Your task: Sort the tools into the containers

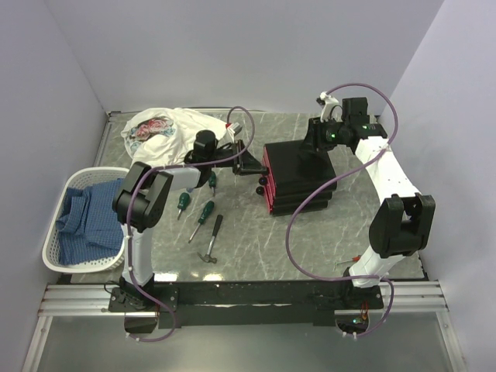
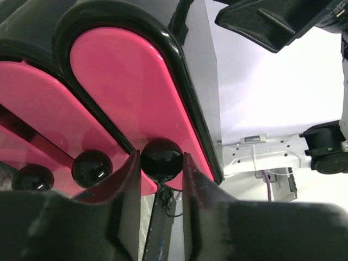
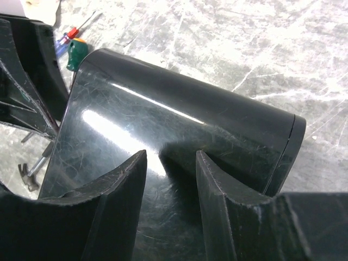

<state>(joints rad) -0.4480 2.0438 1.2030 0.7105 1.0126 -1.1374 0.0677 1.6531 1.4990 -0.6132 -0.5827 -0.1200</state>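
Grey marbled desk (image 1: 256, 248): tools (image 1: 205, 211) lay loose at nine o'clock of the drawer unit (image 1: 298, 174). Left tool (image 2: 159, 168) pinched a drawer knob (image 2: 161, 155), likely to pull it open. Right tool (image 3: 171, 163), jaws parted and empty, hung over the unit's back at one o'clock, probably to brace it.

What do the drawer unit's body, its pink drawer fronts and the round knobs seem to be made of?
The body: probably hard black plastic, glossy, since it mirrors light and shows fine scratches. The drawer fronts: smooth pink plastic, it seems, with a soft sheen. The knobs: glossy black, with bright highlights; plastic or painted wood, unclear.
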